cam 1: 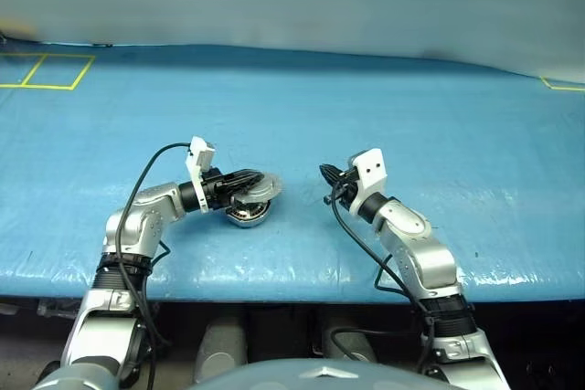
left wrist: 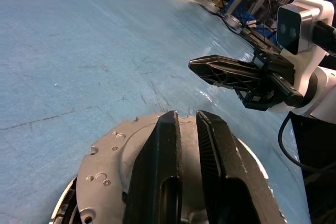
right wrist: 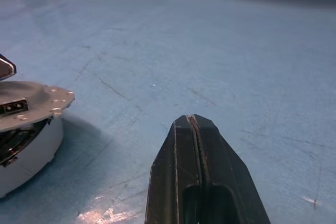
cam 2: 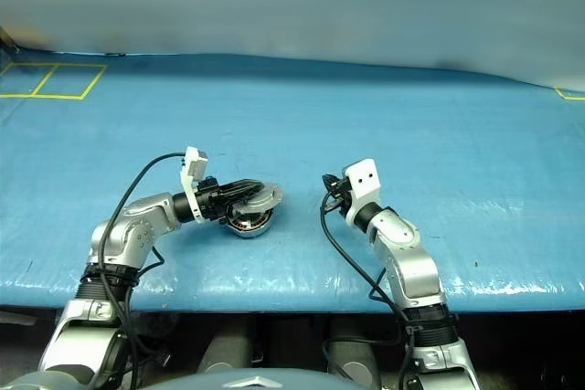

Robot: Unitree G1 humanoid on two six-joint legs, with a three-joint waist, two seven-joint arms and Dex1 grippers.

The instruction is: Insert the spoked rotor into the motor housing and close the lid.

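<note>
The task stood near its end. The lid lay tilted over the motor housing, its plain grey outer face up and a dark gap still visible under its raised edge, so closing was not complete. The left gripper rested on top of the lid, its two fingers close together with a narrow gap between them and the lid held in it; by judgement it was pressing the lid down.

The spoked rotor could not be made out; it was presumably already inside the housing, though the lid hid the interior and this could not be confirmed.

The right gripper hung well apart from the housing, its jaws fully closed on nothing. Remaining work: seat the lid flat.
</note>
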